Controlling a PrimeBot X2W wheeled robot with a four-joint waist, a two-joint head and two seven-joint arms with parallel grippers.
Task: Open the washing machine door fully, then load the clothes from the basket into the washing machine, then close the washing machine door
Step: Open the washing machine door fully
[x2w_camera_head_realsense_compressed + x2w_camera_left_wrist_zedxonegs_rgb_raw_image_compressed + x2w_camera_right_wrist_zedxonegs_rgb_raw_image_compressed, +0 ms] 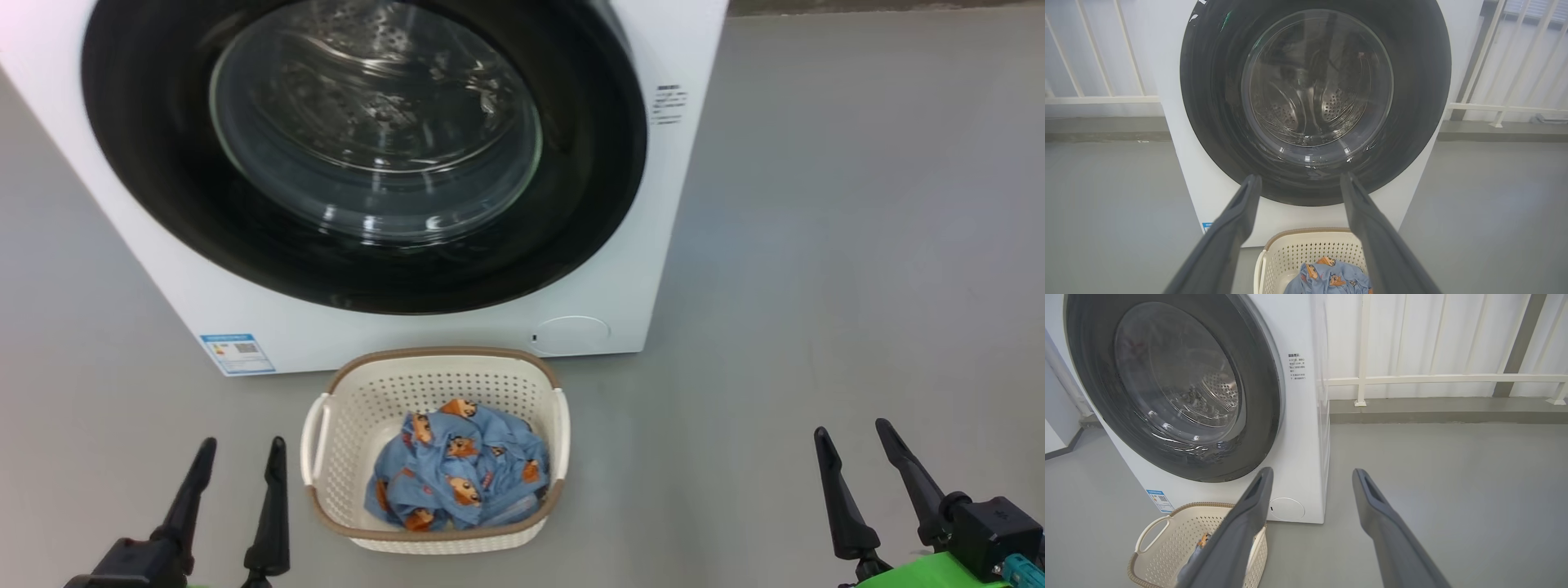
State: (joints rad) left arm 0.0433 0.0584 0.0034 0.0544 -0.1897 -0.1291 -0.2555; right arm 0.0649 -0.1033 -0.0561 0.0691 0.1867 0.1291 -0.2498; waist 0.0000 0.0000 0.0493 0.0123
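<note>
The white washing machine (457, 327) stands ahead on the grey floor. Its round black-rimmed door (147, 163) with the glass bowl lies flat against the front, shut. In front of it sits the cream basket (343, 408) with a brown rim, holding the light blue clothes (457, 478) with orange animal prints. My left gripper (242, 445) hangs open to the basket's left, my right gripper (853, 431) open well to its right; both are empty. In the left wrist view the door (1208, 102) faces the open left gripper (1300, 177), the basket (1306, 249) below. The right wrist view shows the door (1261, 375) and basket (1163, 543) left of the right gripper (1312, 471).
Grey floor (857, 245) spreads wide to the right of the machine. White railings (1445, 379) run along the wall behind it. A blue label sticker (237, 353) sits at the machine's lower left and a round filter cover (571, 335) at its lower right.
</note>
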